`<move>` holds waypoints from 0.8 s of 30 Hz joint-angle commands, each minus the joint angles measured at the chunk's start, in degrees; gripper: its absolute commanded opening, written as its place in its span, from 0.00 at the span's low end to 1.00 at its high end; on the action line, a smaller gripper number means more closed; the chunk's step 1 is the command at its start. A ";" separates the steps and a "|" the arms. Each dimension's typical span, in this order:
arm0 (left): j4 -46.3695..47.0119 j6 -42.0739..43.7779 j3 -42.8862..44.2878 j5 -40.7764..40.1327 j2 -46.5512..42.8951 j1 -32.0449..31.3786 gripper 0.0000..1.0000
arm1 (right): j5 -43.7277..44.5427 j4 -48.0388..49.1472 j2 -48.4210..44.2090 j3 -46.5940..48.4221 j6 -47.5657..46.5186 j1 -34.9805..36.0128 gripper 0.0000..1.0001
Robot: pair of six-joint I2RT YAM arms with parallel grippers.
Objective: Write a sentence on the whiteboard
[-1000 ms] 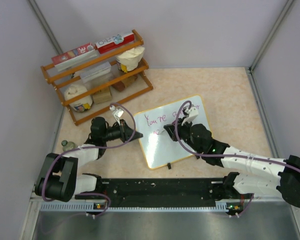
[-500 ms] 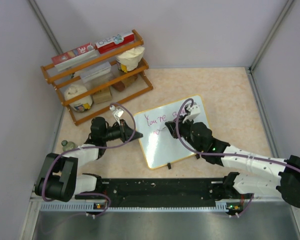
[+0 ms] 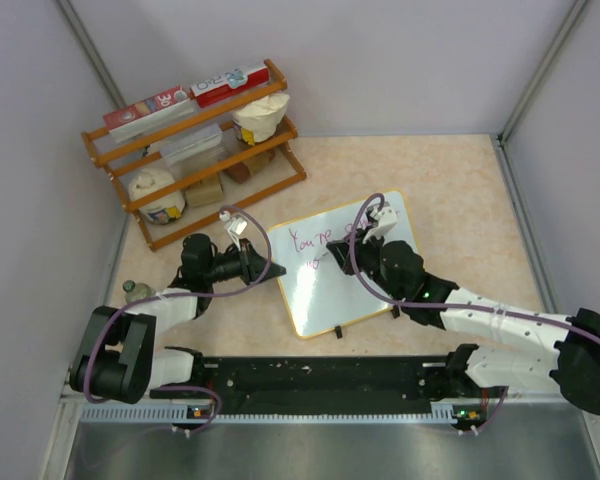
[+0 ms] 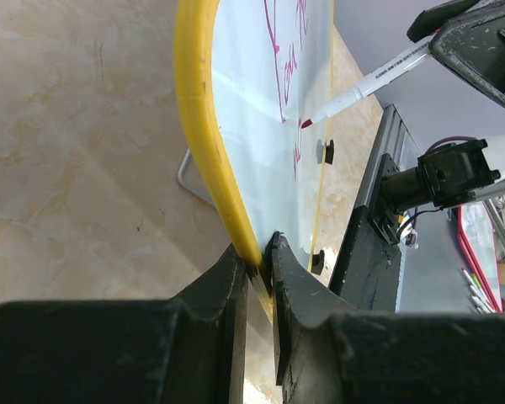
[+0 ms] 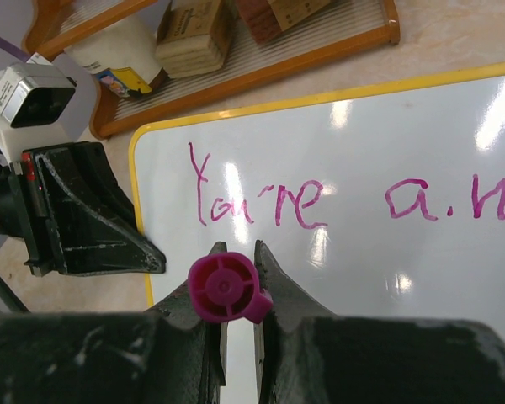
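**A:** Entry one, far left?
**B:** A wooden rack (image 3: 195,150), stocked, at the back-left of the tabletop (image 3: 450,190). Not part of the job.

**A:** Next along.
**B:** The left claw (image 4: 259,257), closed on the yellow rim of the whiteboard (image 3: 330,295) at its left edge, apparently to steady it.

**A:** The board's position and character?
**B:** Mid-tabletop, skewed, between the two arms. Likely light, stiff and slick-faced, so it would probably skid under pen pressure. The rim is the sensible hold. The written face would smear.

**A:** What's marked on it?
**B:** Magenta script, "You're a", with more running right. A second line is started beneath.

**A:** Right side?
**B:** A marker (image 5: 225,289), magenta end up, clamped between the fingers of the right claw (image 5: 238,251). Its tip is down at the board under the first line; whether it touches cannot be told.
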 commanded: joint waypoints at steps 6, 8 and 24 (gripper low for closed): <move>1.79 4.55 0.00 -2.53 -0.66 0.04 0.00 | -1.79 3.39 -4.00 -2.13 -0.02 -2.96 0.00; 1.70 4.55 0.00 -2.62 -0.75 -0.05 0.00 | -1.96 3.30 -3.83 -2.22 0.07 -3.40 0.00; 1.70 4.55 0.00 -2.53 -0.49 0.04 0.00 | -2.75 0.93 -3.30 -3.54 1.21 -3.66 0.00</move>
